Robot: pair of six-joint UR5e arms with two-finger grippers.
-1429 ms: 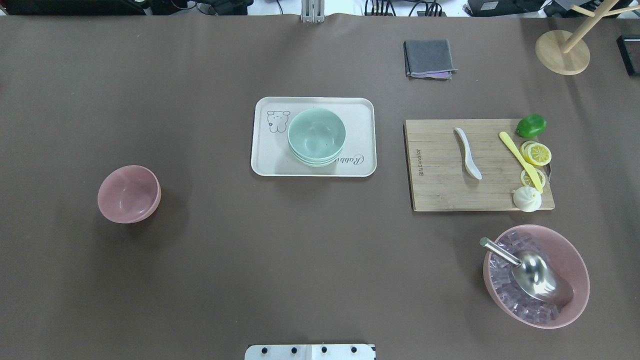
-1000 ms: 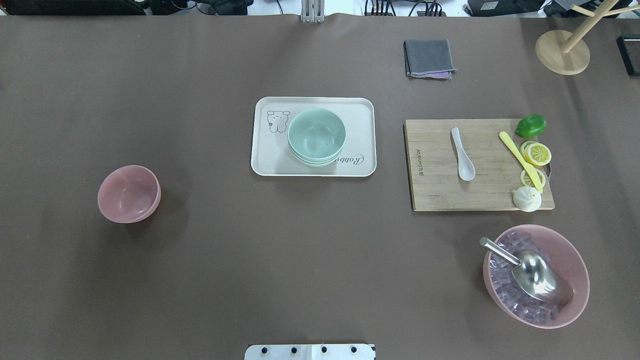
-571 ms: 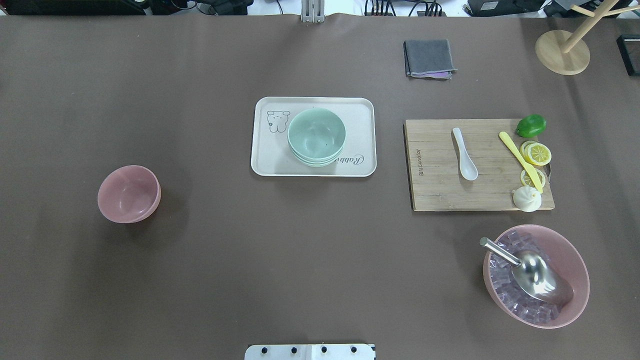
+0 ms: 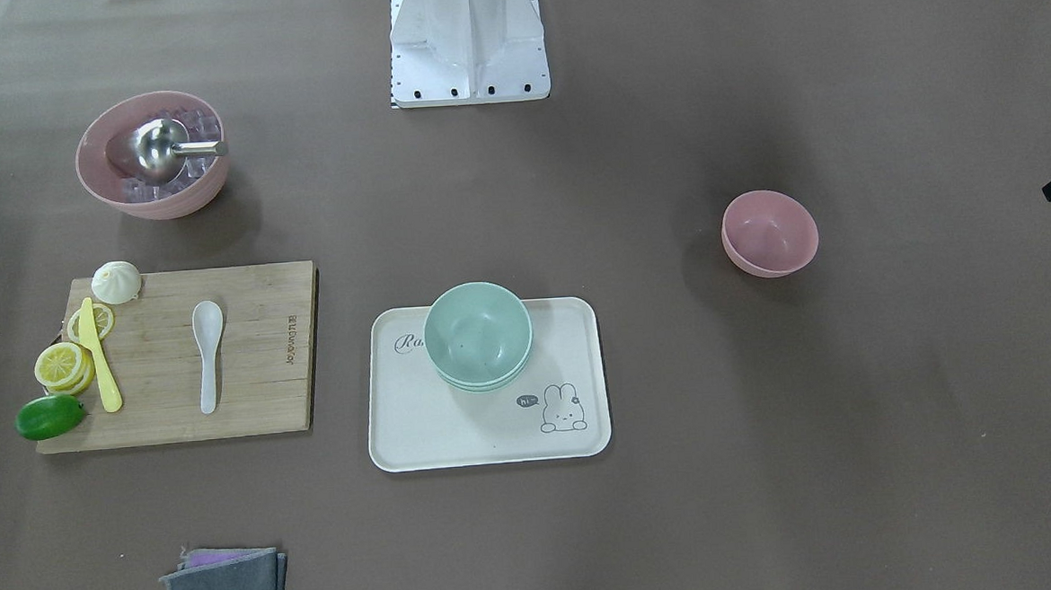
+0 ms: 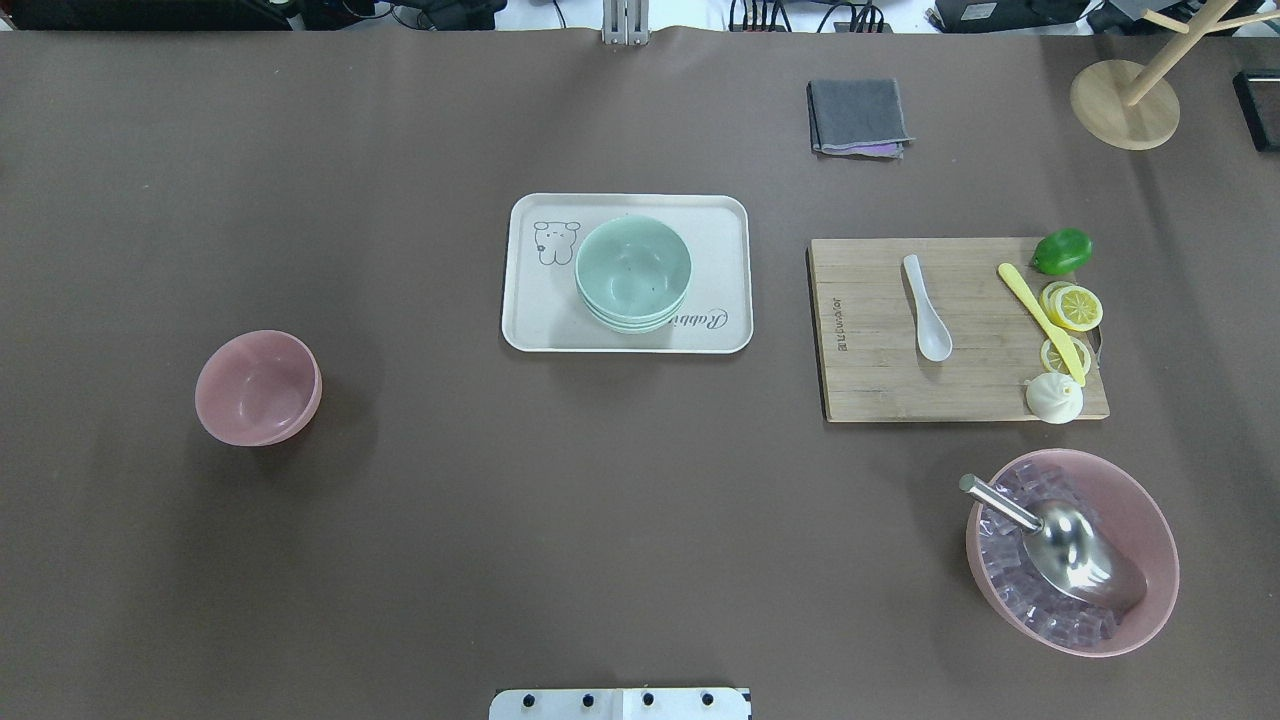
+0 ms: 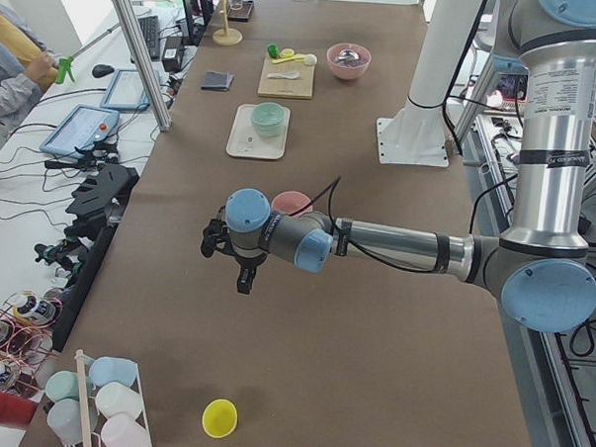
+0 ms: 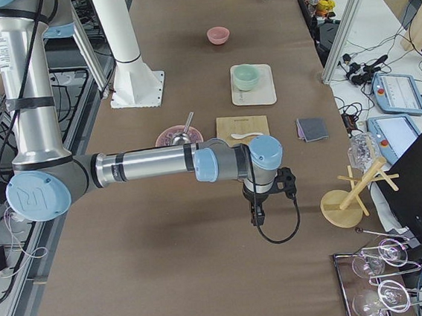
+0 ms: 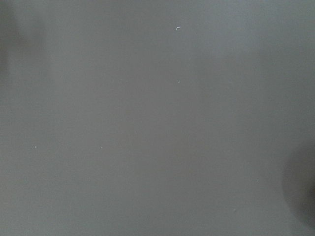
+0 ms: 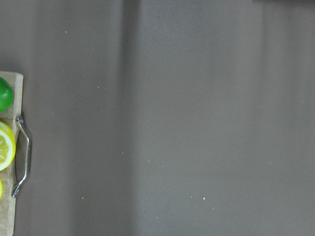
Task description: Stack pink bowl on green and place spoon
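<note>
Noted one shift since 1.4 s ago: spoon point(image 5: 927, 307) then tipped on its side and angled, now lying flat, scoop up, handle pointing away from the robot. Saw no other change on the table.

Found the spoon on the cutting board point(image 5: 870, 370), well to the tray's point(image 5: 530, 320) right, touched by nothing. Found the pink bowl point(image 5: 258, 388) upright and empty on the bare tablecloth, far off to the tray's left and a little nearer the robot. Found the green bowl point(image 5: 633, 272) on the tray, near its middle, topping a small nested stack of like bowls.

Placed the left gripper point(image 6: 242, 278) above bare cloth, farther from the tray than the pink bowl, fingers pointing down, holding nothing visible. Cannot tell whether its jaws stand apart or together. Placed the right gripper point(image 7: 255, 215) above bare cloth past the cutting board's far-from-tray end, also pointing down. Cannot tell its jaw state either.

Also on the board's end away from the tray: yellow knife point(image 5: 1040, 322), lemon slices point(image 5: 1078, 307), lime point(image 5: 1062, 251), white bun point(image 5: 1054, 398). Right of the tray and nearer the robot: larger pink bowl point(image 5: 1160, 540) with ice cubes and steel scoop point(image 5: 1075, 550).
</note>
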